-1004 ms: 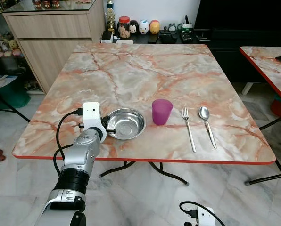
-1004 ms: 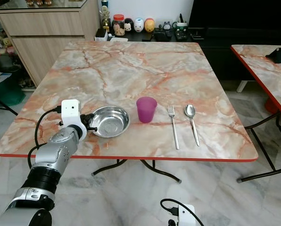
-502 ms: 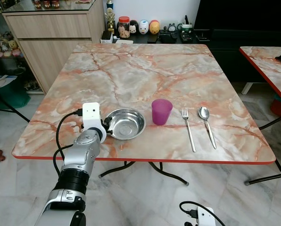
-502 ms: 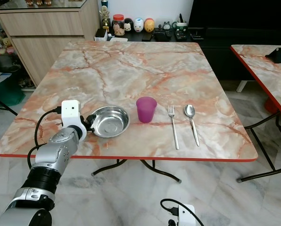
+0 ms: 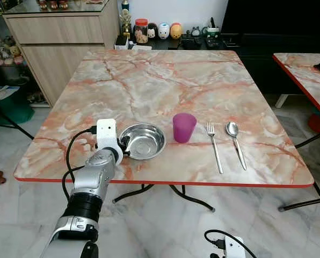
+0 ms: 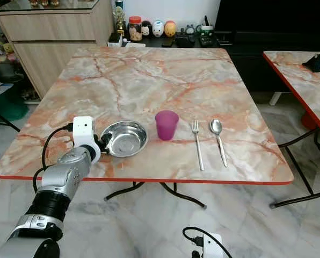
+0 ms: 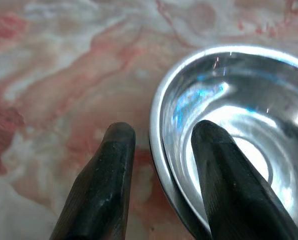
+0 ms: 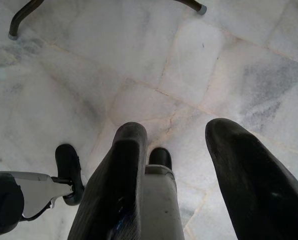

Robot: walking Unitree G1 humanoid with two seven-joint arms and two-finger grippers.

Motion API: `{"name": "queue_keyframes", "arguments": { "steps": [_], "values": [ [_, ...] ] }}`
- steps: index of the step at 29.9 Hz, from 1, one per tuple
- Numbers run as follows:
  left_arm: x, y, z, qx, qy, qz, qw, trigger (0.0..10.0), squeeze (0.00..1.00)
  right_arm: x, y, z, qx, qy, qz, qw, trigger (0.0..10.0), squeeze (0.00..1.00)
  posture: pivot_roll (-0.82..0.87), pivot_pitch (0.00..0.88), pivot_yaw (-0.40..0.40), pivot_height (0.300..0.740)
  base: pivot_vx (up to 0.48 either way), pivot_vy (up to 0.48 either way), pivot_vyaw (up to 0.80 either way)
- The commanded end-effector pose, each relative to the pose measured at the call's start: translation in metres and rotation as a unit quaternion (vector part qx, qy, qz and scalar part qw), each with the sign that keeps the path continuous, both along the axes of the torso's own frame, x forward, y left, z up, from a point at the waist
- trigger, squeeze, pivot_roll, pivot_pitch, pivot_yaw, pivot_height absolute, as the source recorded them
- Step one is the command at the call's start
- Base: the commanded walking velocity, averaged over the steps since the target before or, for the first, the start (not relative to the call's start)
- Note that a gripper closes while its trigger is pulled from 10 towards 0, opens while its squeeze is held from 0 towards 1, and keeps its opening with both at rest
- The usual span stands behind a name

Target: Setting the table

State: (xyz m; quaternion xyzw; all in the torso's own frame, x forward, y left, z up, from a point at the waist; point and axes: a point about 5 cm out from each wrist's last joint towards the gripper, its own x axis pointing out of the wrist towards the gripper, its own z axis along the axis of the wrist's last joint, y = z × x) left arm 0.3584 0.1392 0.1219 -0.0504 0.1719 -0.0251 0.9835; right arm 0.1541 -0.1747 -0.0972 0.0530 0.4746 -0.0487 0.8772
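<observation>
Two fingers of our left gripper (image 7: 159, 165) are straddling the steel bowl (image 5: 144, 141) rim, slightly parted, one inside, one outside. We are finding the bowl at three o'clock from the wrist, near the table (image 5: 149, 80) front edge, left of the purple cup (image 5: 184, 127).

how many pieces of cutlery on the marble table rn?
2. A silver metal fork lies right of the purple plastic cup; a silver metal spoon lies just right of the fork, parallel to it. Nothing on the table seems to hide more.
</observation>
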Motion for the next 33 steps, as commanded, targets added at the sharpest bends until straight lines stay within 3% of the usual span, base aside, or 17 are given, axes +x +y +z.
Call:
{"name": "queue_keyframes", "arguments": {
  "steps": [1, 8, 9, 10, 11, 33],
  "values": [
    [-0.0016, -0.0034, -0.0049, 0.006, 0.014, -0.010, 1.000, 10.0, 0.00, -0.0032, 0.0010, -0.0015, 0.001, 0.008, -0.001, 1.000, 10.0, 0.00, 0.03, 0.000, -0.011, 0.740, 0.000, 0.000, 0.00],
    [-0.0022, -0.0047, -0.0059, 0.005, 0.017, -0.011, 1.000, 10.0, 0.00, -0.0034, 0.0010, -0.0016, 0.001, 0.008, 0.000, 1.000, 10.0, 0.00, 0.03, 0.000, -0.011, 0.740, 0.000, 0.000, 0.00],
    [-0.0022, -0.0047, -0.0059, 0.005, 0.017, -0.011, 1.000, 8.6, 0.00, -0.0034, 0.0010, -0.0016, 0.001, 0.008, 0.000, 1.000, 10.0, 0.00, 0.03, 0.000, -0.011, 0.740, 0.000, 0.000, 0.00],
    [-0.0022, -0.0047, -0.0059, 0.005, 0.018, -0.010, 1.000, 2.5, 0.00, -0.0033, 0.0010, -0.0016, 0.001, 0.008, 0.000, 1.000, 10.0, 0.00, 0.03, 0.000, -0.010, 0.740, 0.000, 0.000, 0.00],
    [-0.0022, -0.0048, -0.0058, 0.005, 0.017, -0.009, 1.000, 0.0, 0.00, -0.0033, 0.0009, -0.0016, 0.001, 0.008, 0.000, 1.000, 10.0, 0.00, 0.03, 0.000, -0.010, 0.740, 0.000, 0.000, 0.00],
    [-0.0009, 0.0016, -0.0024, 0.009, 0.011, 0.002, 1.000, 0.0, 0.00, -0.0031, 0.0008, -0.0015, 0.001, 0.009, 0.001, 1.000, 10.0, 0.00, 0.04, 0.000, -0.012, 0.740, 0.000, 0.000, 0.00]
  ]
}}
